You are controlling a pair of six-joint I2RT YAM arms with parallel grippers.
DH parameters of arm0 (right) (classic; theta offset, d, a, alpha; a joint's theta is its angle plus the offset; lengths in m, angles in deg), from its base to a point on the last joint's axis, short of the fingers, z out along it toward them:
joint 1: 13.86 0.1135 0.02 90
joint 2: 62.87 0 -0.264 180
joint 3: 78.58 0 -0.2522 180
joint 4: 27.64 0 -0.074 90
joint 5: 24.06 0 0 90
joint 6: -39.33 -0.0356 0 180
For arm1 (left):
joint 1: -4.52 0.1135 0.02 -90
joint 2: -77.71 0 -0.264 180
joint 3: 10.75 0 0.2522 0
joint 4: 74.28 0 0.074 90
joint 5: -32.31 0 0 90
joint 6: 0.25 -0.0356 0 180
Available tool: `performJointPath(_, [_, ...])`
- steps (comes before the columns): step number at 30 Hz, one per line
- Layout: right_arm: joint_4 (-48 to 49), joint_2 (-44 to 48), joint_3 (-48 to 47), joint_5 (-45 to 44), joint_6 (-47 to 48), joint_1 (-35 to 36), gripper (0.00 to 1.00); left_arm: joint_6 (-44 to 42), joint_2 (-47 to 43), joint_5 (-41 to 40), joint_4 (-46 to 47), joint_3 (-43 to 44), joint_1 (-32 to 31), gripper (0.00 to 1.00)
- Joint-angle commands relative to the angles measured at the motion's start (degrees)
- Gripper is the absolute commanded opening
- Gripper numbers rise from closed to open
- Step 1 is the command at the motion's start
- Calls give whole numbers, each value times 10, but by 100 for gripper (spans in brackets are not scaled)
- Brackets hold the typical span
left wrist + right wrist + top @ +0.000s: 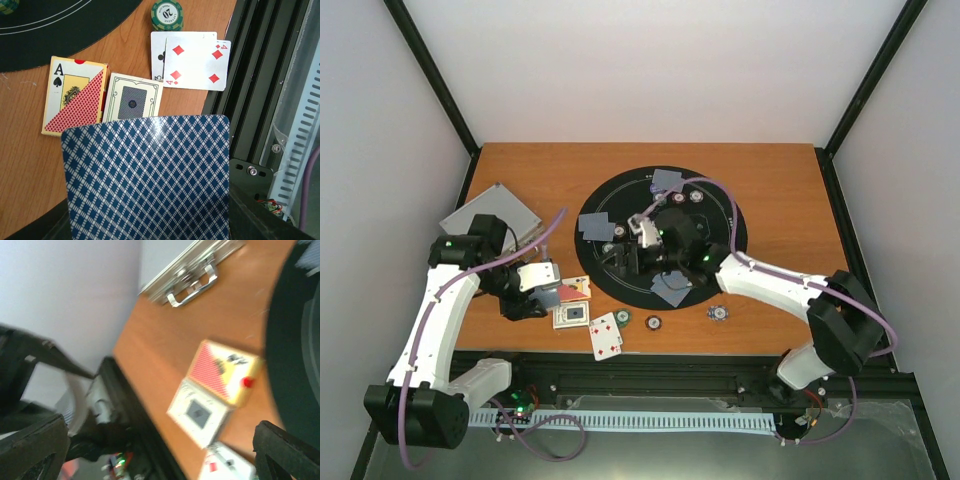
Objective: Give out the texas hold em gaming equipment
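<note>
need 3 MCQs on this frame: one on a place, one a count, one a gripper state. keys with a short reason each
1. Where is the green chip marked 20?
A) on top of the red card box
B) on the wood, beside the face-up four of diamonds
C) in the silver case

2. How many chips lie on the wood, off the mat?
A) one
B) six
C) three

3. The right gripper is:
A) open and empty
B) shut on a chip
C) shut on a card

Key:
1 B, the left wrist view shows it on wood at the cards' edge.
2 C, the green chip, brown chip and blue-white chip sit outside the mat's rim.
3 A, its fingers stand wide apart with nothing between.
</note>
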Motion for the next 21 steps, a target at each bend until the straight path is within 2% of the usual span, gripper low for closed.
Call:
performJointPath(1, [147,-2,33,61,-143,45,99,3,-3,19,-5,17,-1,1])
performJointPath(4, [186,-26,32,68,-186,71,94,3,-3,20,-4,17,-1,1])
performJointPath(12, [206,-127,-42,96,-218,130,84,1,-4,17,-4,17,-1,1])
performJointPath(21, [268,-182,-63,111,-255,155,80,-2,-4,12,-3,14,-1,1])
